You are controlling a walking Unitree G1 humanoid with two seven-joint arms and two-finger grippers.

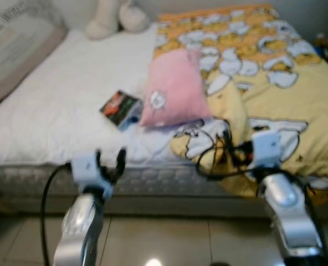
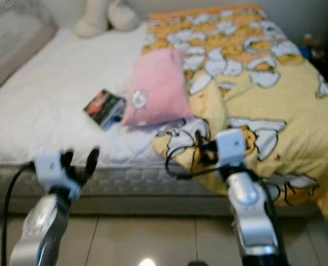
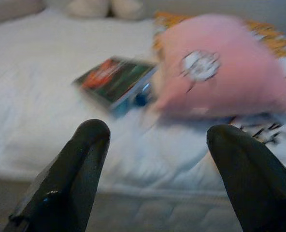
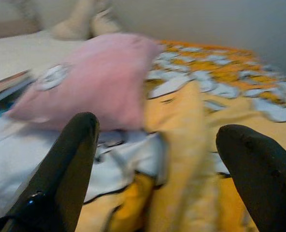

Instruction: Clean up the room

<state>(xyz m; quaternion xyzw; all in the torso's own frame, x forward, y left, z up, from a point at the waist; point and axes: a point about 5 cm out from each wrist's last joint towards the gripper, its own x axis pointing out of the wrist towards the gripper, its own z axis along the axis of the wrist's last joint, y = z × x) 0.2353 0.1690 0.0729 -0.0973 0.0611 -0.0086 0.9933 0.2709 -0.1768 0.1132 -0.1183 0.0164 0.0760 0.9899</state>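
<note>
So I was standing there while the robot faced the bed. Nearest to me were the two silver arms over the glossy tiled floor (image 1: 169, 238). The left gripper (image 1: 109, 158) had its black fingers spread wide, holding nothing, level with the quilted mattress edge (image 1: 153, 180). The right gripper (image 4: 157, 159) was spread open too and empty, hovering just at the rumpled hem of the yellow blanket (image 1: 280, 94), with a loop of black cable (image 1: 208, 166) hanging off its wrist.

Just past the fingers lay the pink pillow (image 1: 175, 88), soft and puffy with a small round white patch, sitting half on the white sheet (image 1: 59, 100) and half on the blanket's edge. Touching its left side was a flat box or book (image 1: 121, 108) with a dark glossy cover showing red and green; too blurry to read.

My guess was the pillow or that box came next. If it was the pillow, I'd have pinched a corner deep, since plush squashes and slips. The flat thing would've wanted one finger slid under an edge, pressing into the mattress.

Further back the blanket was a floppy cartoon print, yellow turning orange, and the two legs of a big cream plush toy showed by the wall.
</note>
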